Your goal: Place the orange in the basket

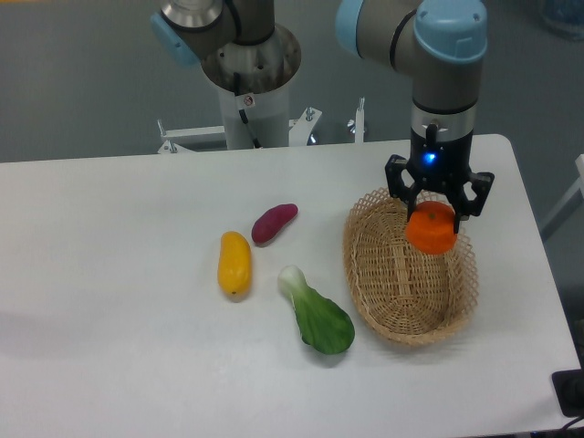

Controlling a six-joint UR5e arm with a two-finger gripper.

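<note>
The orange is a small round bright orange fruit held between the fingers of my gripper. The gripper is shut on it and points down at a slight tilt. It hangs over the far right part of the basket, an oval tan wicker basket with a lacy rim at the right of the white table. The orange sits above the basket's inside, near its back rim. I cannot tell whether it touches the basket floor.
A yellow-orange mango-like fruit, a purple sweet potato and a green bok choy lie left of the basket. The robot base stands behind the table. The table's right edge is close to the basket.
</note>
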